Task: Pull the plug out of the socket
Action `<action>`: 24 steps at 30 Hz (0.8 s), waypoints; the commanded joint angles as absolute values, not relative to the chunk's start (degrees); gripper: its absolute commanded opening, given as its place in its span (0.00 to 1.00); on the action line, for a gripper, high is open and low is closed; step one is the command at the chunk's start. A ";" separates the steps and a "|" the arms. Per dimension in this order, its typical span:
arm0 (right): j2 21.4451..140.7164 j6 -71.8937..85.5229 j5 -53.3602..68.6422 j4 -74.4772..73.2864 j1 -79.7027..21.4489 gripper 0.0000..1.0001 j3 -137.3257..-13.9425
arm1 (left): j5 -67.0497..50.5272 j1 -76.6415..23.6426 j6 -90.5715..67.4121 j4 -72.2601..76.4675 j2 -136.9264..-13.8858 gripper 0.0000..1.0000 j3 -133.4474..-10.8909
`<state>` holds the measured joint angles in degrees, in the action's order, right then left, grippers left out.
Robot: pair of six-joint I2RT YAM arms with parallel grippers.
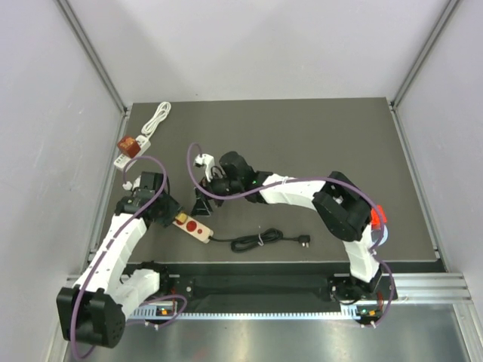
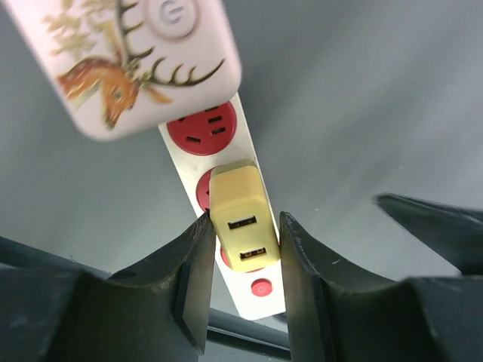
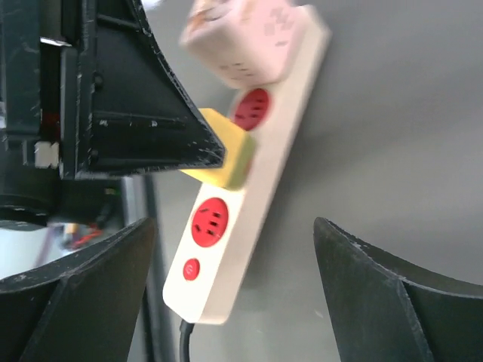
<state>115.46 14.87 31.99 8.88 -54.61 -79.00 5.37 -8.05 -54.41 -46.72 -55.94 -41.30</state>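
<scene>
Left wrist view, left jaws flanking yellow plug (image 2: 243, 220) seated in socket strip (image 2: 226, 226), grip unclear, right jaws spread apart

Glossy yellow plastic plug (image 2: 243, 217), matt grey table (image 2: 362, 98)

1. Strip (image 1: 194, 228) lies on the table (image 1: 339, 143) at near-left, between the two arms.
2. Plug (image 2: 243, 226) sits in a middle socket of the strip; a boxy adapter (image 2: 136, 60) sits in a socket at the far end.
3. Left gripper (image 2: 243, 279) straddles the plug, one finger on each side.
4. Right gripper (image 3: 226, 294) hangs beside the strip, fingers well apart.
5. Coiled cord (image 1: 260, 241) lies right of the strip.
6. Second strip (image 1: 139, 139) lies at the far-left corner.
</scene>
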 commanded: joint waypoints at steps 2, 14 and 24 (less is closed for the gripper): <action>120.05 21.87 41.30 9.13 -54.49 0.84 -82.70 | 4.48 -8.17 -49.92 -44.38 -51.60 0.00 -42.71; 126.03 35.67 45.17 21.96 -54.67 0.73 -79.72 | 2.46 -8.09 -49.92 -43.07 -51.50 0.00 -42.45; 131.31 46.92 44.13 29.71 -55.90 0.42 -80.51 | 2.11 -8.17 -49.04 -43.24 -51.15 0.00 -43.42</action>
<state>129.64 42.59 44.66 25.78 -55.13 -78.89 2.70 -8.05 -50.52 -46.98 -52.29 -41.30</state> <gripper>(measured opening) 0.471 0.385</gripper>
